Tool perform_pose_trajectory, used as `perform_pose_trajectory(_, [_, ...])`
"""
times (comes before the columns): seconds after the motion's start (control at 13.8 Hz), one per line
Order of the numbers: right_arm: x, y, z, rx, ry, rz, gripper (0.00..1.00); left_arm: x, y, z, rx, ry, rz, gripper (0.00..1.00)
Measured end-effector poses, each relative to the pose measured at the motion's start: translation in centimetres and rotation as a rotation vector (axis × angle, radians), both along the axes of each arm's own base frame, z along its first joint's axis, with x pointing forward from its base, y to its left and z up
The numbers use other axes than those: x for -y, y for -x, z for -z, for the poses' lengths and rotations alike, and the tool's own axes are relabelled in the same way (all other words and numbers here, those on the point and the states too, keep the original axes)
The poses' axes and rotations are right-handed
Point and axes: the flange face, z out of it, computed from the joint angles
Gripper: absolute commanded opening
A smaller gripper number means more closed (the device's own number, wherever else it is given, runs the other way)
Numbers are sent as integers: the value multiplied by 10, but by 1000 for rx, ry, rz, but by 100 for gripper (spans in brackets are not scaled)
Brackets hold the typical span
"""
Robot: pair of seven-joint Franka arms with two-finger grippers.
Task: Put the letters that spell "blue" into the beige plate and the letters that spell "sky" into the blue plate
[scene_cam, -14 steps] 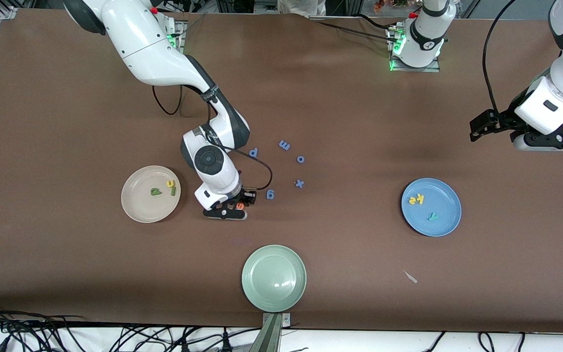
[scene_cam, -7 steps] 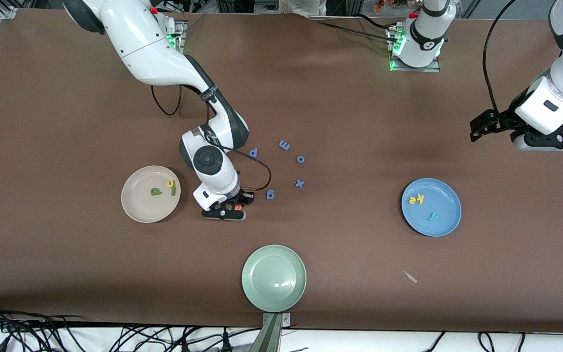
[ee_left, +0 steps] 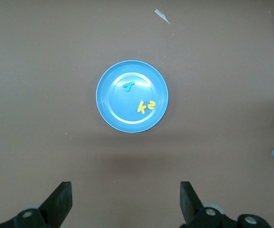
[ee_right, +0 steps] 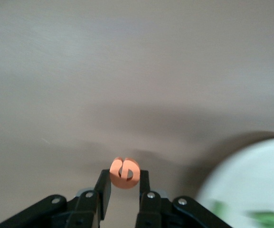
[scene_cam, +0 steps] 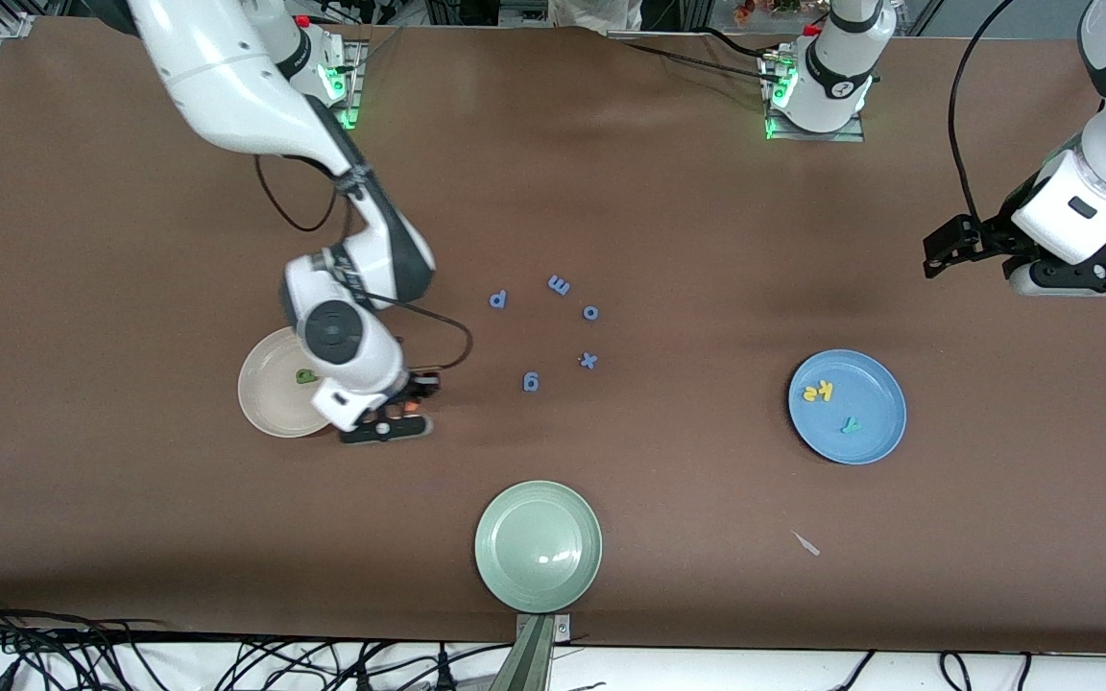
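Note:
My right gripper [scene_cam: 397, 415] is shut on the orange e [ee_right: 125, 173] and holds it above the table, at the edge of the beige plate [scene_cam: 265, 389]. The right wrist view shows the e pinched between my right gripper's [ee_right: 125, 184] fingertips, with the beige plate [ee_right: 250, 185] beside it. An olive-green b [scene_cam: 305, 376] lies in that plate; the arm's hand hides the rest of the plate. The blue plate [scene_cam: 875, 384] holds a yellow s [scene_cam: 810, 393], a yellow k [scene_cam: 825, 389] and a teal y [scene_cam: 850, 423]. My left gripper [scene_cam: 939, 250] waits open, high over the table near the blue plate [ee_left: 113, 102].
Small blue letters lie mid-table: p [scene_cam: 498, 298], m [scene_cam: 559, 285], o [scene_cam: 590, 312], x [scene_cam: 589, 361], g [scene_cam: 531, 382]. A pale green plate [scene_cam: 515, 566] sits nearest the front camera. A paper scrap [scene_cam: 807, 543] lies nearer the camera than the blue plate.
My right gripper closed on the orange e, lifted it and carried it toward the beige plate, now covering part of that plate. The left arm has not moved.

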Motion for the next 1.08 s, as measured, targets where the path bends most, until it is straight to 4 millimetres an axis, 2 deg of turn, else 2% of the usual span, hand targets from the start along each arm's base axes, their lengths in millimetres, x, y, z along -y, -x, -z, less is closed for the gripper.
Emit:
perform_pose_trajectory(0.07, [31,2,-14,-10,2,-45,29,0,0,0,0,0,0,100])
perform_pose_trajectory(0.14, [60,6,-26,-22,4,-83,30,0,0,0,0,0,0,100])
perform_pose_trajectory(0.22, [86,12,-34,-39,5,-110,45,0,0,0,0,0,0,100])
perform_pose_trajectory(0.29, [110,21,-40,-58,7,-121,62,0,0,0,0,0,0,100])
perform_pose_trajectory(0.36, [127,29,-45,-71,7,-121,100,0,0,0,0,0,0,100])
perform_pose_trajectory(0.43, [138,35,-50,-72,6,-116,100,0,0,0,0,0,0,100])
perform_pose_trajectory(0.72, [143,45,-87,-73,7,-109,100,0,0,0,0,0,0,100])
perform_pose_trajectory(0.8, [150,45,-101,-62,6,-95,100,0,0,0,0,0,0,100])
perform_pose_trajectory(1.01, [190,49,-148,-33,-2,-24,100,0,0,0,0,0,0,100])
perform_pose_trajectory(1.08, [195,53,-167,-42,-3,-6,100,0,0,0,0,0,0,100])
